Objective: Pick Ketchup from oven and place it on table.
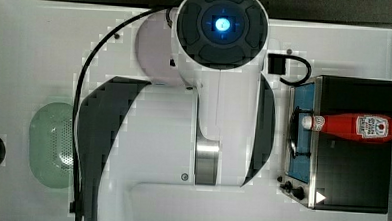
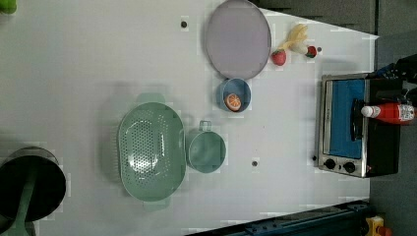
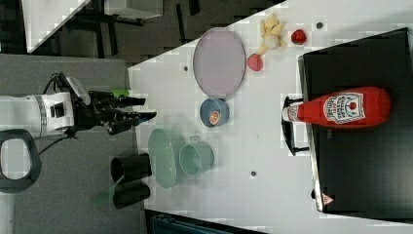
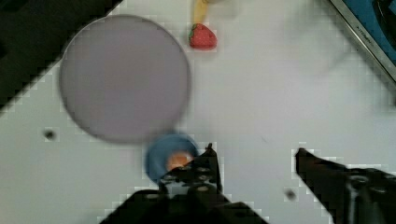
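The ketchup (image 3: 341, 108) is a slim red squeeze bottle with a white cap and a white label, and it is lying on its side on the black top of the oven (image 3: 360, 161), at the right side of the right view. The cap reaches past the front edge of the oven, above the black door handle. In the top view the bottle (image 1: 353, 126) is found at the right of the frame, and in the left view it (image 2: 391, 112) is seen at the right edge, also on the oven (image 2: 344, 125).

The gripper (image 4: 254, 156) is seen in the wrist view with its two black fingers spread apart and nothing between them. In the right view it (image 3: 143, 109) is at the left of the frame, well apart from the bottle, but the reach is judged as already under way.

The bottle is judged to be light, with soft plastic walls that give under pressure and a smooth, rather slippery skin. Because it lies on a round side, it could roll when it is touched. It is best taken across the middle of the body, near the label, with a moderate squeeze. The cap end is narrower and is less suitable.

The white table (image 2: 74, 73) has free space in the left half of the left view, beside a green strainer (image 2: 152, 151).
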`<act>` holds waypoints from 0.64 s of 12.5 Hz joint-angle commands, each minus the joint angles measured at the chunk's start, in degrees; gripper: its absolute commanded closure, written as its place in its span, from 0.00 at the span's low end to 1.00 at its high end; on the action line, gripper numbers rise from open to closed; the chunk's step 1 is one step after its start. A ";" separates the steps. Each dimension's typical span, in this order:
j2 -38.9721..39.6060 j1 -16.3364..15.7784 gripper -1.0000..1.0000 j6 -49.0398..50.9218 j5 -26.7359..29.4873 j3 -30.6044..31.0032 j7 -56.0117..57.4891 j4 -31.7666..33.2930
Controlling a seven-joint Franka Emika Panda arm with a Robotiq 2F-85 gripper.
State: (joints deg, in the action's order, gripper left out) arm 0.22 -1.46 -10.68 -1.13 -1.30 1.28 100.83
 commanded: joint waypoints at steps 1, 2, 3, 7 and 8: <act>-20.37 0.52 0.21 13.63 0.69 -3.17 -2.20 7.39; -20.37 0.53 0.10 13.62 0.69 -3.18 -2.20 7.45; -20.31 0.63 0.00 13.60 0.65 -3.31 -2.20 7.45; -18.90 1.59 0.00 11.73 0.58 -7.21 -2.20 7.45; -17.99 2.05 0.00 10.36 0.58 -9.00 -2.20 7.45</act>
State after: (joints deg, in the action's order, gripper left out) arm -21.82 -0.41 0.55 -0.67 -8.39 1.28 105.36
